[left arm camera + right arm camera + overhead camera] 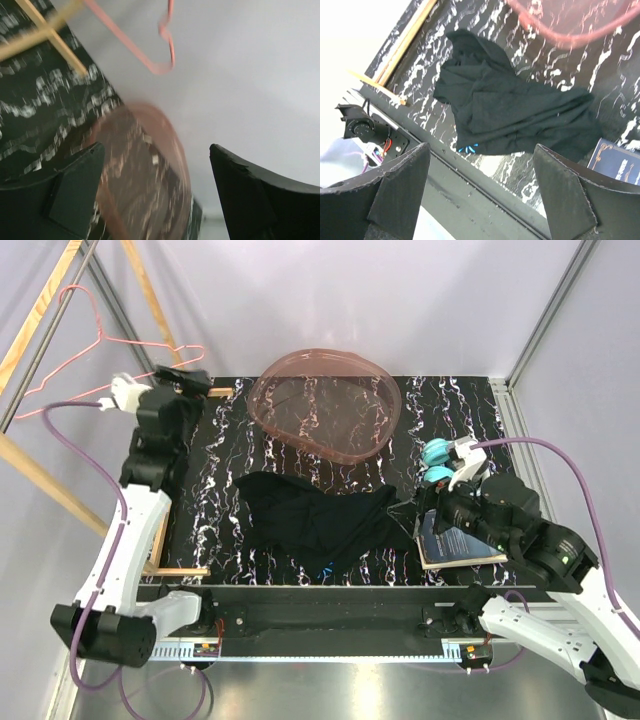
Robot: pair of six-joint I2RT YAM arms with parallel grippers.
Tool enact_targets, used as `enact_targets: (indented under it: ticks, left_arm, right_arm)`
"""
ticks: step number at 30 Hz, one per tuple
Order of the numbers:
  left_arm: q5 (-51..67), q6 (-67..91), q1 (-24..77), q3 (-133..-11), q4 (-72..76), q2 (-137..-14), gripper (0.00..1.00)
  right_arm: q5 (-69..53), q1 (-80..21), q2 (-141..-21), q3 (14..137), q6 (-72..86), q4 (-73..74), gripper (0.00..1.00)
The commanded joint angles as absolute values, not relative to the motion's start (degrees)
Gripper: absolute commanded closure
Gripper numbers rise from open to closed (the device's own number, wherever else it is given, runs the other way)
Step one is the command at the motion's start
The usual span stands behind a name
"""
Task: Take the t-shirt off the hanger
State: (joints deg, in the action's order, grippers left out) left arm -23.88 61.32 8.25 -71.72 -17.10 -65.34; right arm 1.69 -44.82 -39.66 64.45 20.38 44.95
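Note:
The black t-shirt (318, 520) lies crumpled on the marbled table, apart from the hanger; it also shows in the right wrist view (505, 105). The pink wire hanger (98, 338) hangs bare at the far left by the wooden frame. Its wire shows blurred in the left wrist view (150, 62). My left gripper (190, 378) is open and empty beside the hanger's right end, with nothing between its fingers (156, 150). My right gripper (408, 508) is open and empty just right of the shirt, above the table's near edge (481, 147).
A pink translucent basket (325, 405) stands at the back middle, behind the shirt. A dark blue book (455, 545) lies under my right arm. Wooden frame bars (40, 310) run along the left side, and one lies along the table's left edge (180, 570).

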Motion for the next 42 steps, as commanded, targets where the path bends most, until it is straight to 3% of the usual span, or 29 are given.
enact_targets:
  ticks: [1,9,15,19,29,37,39,40,42]
  left_arm:
    - [-1.1,57.2,12.2,-63.8,-11.5,-61.1,0.1]
    - [11.6,44.5,28.0,-52.5,-10.2,-60.0,0.04]
    - [6.3,31.1,44.8,-50.0,-11.8,-68.4,0.01]
    - [0.1,22.6,54.3,-55.1,-16.2,-76.8,0.01]
    - [-5.9,9.1,57.0,-61.8,-24.7,-91.8,0.01]
    - [-17.0,9.0,58.7,-66.9,-35.0,-106.1,0.01]
    - [-18.7,10.4,58.8,-65.7,-33.5,-106.6,0.07]
    - [-19.3,10.9,58.8,-64.6,-33.0,-106.4,0.25]
    - [-21.5,13.2,58.8,-63.0,-31.4,-104.0,0.46]
  right_arm:
    - [1.1,-44.6,-41.0,62.3,24.5,45.6,0.09]
    - [0.2,-44.6,-40.0,57.1,29.4,45.2,0.07]
    - [0.2,-44.6,-38.7,54.6,30.7,44.4,0.07]
    - [-1.7,-44.6,-38.1,54.5,30.4,44.4,0.07]
    - [-0.6,-44.6,-34.3,55.2,28.3,46.4,0.07]
    - [0.4,-44.5,-33.0,54.1,27.6,45.9,0.06]
    - [0.6,-44.5,-33.1,54.4,27.5,45.8,0.06]
    - [0.8,-44.6,-33.1,54.5,27.5,46.0,0.06]
    - [1.4,-44.6,-32.8,54.6,27.5,46.1,0.06]
